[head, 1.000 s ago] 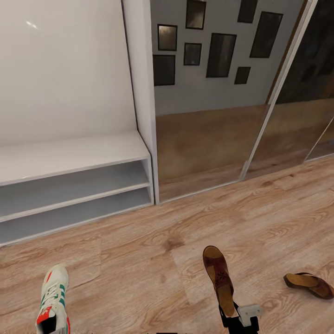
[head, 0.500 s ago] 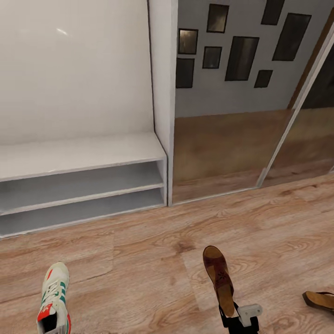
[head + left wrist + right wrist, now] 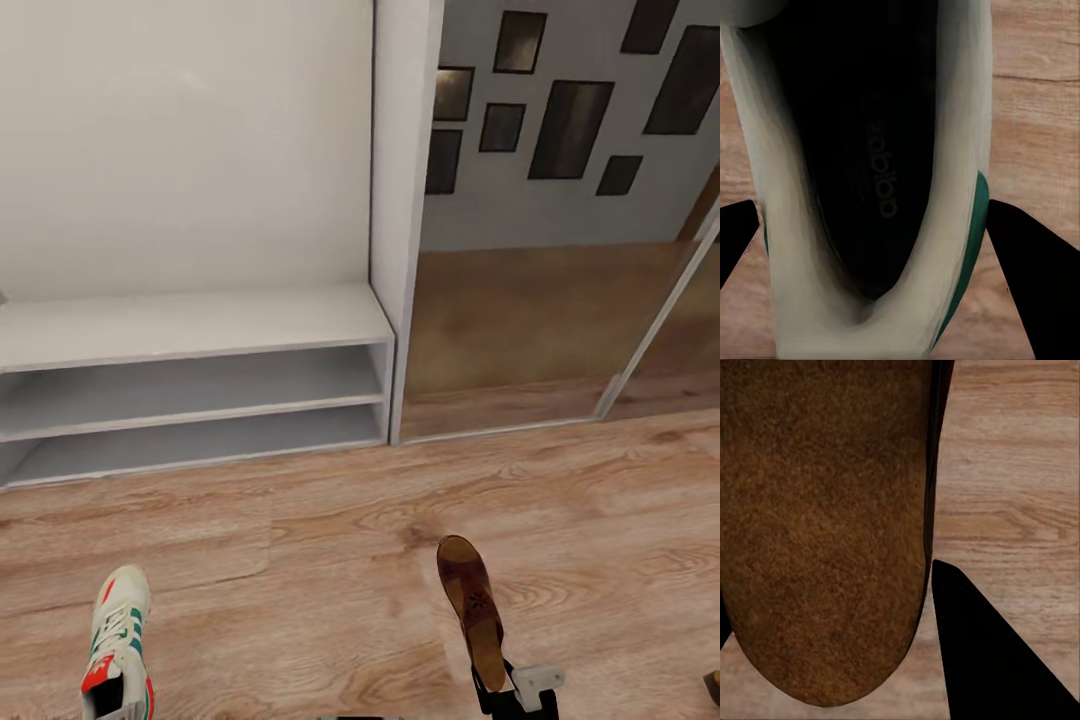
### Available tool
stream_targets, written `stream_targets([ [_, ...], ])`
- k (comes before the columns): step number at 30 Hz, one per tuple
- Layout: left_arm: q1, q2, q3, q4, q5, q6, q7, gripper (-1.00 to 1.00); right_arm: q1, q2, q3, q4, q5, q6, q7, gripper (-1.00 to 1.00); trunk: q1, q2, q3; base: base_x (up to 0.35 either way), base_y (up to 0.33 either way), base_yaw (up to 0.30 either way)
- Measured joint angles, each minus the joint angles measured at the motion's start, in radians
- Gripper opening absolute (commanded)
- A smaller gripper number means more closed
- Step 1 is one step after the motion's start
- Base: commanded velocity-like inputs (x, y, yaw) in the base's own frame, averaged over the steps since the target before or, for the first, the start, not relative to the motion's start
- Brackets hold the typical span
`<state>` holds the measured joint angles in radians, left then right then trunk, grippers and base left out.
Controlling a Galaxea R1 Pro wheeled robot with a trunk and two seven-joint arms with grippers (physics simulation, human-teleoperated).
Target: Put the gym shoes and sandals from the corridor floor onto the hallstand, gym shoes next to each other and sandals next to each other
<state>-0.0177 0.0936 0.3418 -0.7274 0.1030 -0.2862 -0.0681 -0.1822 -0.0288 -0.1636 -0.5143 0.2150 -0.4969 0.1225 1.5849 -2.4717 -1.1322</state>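
A: Items held?

B: Two. One gym shoe (image 3: 117, 645), cream-white with green stripes and a red-orange tongue tab, at the lower left of the head view, toe pointing up-frame. In the left wrist view the left gripper (image 3: 874, 247) has a dark finger on each side of the shoe's heel opening (image 3: 870, 150), closed against its walls. One brown sandal (image 3: 472, 610), perforated toe, at lower centre-right of the head view, toe up-frame. The right gripper (image 3: 512, 690) clasps its heel end at the bottom edge; in the right wrist view one dark finger (image 3: 982, 652) lies along the edge of the insole (image 3: 825, 525).

A: Where do they sit relative to the floor?

B: Both show over the wood-plank corridor floor (image 3: 330, 560); whether they touch it cannot be told.

A: The hallstand?

B: Pale grey hallstand (image 3: 200, 330) occupies the upper left: bench top, two open shelf rows beneath, tall plain back panel above. Nothing lies between it and the shoes except floor.

A: Other fixtures?

B: A white upright post (image 3: 405, 200) at the hallstand's right end. Right of it, a mirrored sliding door (image 3: 540, 300) reflecting floor and a grey wall with dark picture frames (image 3: 570, 130). A small brown sliver (image 3: 714, 686) at the lower right edge, too little to identify.
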Motion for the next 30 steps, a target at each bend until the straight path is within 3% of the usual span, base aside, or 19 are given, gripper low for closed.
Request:
stream_targets([
  [12, 0.0, -0.001, -0.002, -0.005, 0.0, 0.0, 0.0, -1.0, 0.0, -0.001, 0.0, -0.001, 0.0, 0.0, -0.001, -1.0, 0.0, 0.0, 0.012, 0.0, 0.0, 0.226],
  [15, 0.0, -0.016, -0.007, -0.002, -0.003, 0.003, 0.011, -1.0, 0.0, 0.0, 0.001, 0.0, 0.001, 0.0, 0.0, -1.0, 0.0, 0.0, 0.015, 0.0, 0.0, 0.228],
  [20, -0.001, -0.026, -0.011, 0.004, -0.001, 0.006, 0.157, -1.0, 0.0, 0.0, 0.001, 0.005, 0.001, 0.0, 0.0, -1.0, 0.0, 0.0, 0.019, 0.0, 0.0, 0.236],
  [22, -0.001, -0.026, -0.046, 0.006, -0.002, 0.006, 0.214, -1.0, 0.0, 0.0, 0.001, 0.006, 0.001, 0.0, 0.0, -1.0, 0.0, 0.0, 0.021, 0.0, 0.0, 0.239],
  [23, -0.001, -0.026, -0.088, 0.007, -0.004, 0.007, 0.239, -1.0, 0.0, 0.0, 0.002, 0.006, 0.001, 0.0, 0.0, -1.0, 0.0, 0.0, 0.022, 0.0, 0.0, 0.239],
  [25, -0.001, -0.026, -0.13, 0.009, -0.005, 0.007, 0.253, -1.0, 0.0, 0.0, 0.001, 0.006, 0.001, 0.0, 0.0, -1.0, 0.0, 0.0, 0.024, 0.0, 0.0, 0.24],
  [27, -0.001, -0.025, -0.163, 0.01, -0.003, 0.006, 0.259, -1.0, 0.0, 0.0, 0.001, 0.006, 0.0, 0.0, -0.001, -1.0, 0.0, 0.0, 0.025, 0.0, 0.0, 0.24],
  [30, 0.0, -0.024, -0.183, 0.011, -0.001, 0.004, 0.256, -1.0, 0.0, 0.0, 0.001, 0.007, 0.0, 0.0, -0.001, -1.0, 0.0, 0.0, 0.028, 0.0, 0.0, 0.24],
])
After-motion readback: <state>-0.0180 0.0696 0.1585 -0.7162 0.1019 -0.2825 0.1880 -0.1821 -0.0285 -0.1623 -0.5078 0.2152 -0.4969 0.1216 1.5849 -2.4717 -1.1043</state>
